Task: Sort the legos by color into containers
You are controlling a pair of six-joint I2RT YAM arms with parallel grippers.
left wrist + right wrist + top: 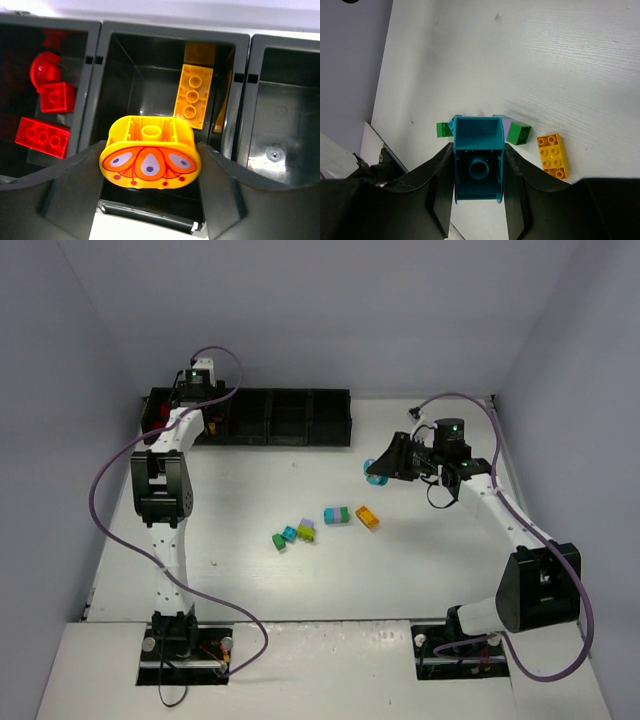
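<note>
As tray (pixel 93 75) holds red bricks (pixel 42 136), orange brick (pixel 193 95)

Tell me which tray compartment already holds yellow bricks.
The compartment directly below the left claw, with a long yellow brick leaning inside; one neighbour holds red bricks, the other neighbour looks empty.

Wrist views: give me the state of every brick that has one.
Yellow rounded brick, between the opening left jaws above the tray.
Cyan brick, clamped in the right jaws.
Orange brick, lying loose on the table.
Red bricks, lying in a tray compartment.
</note>
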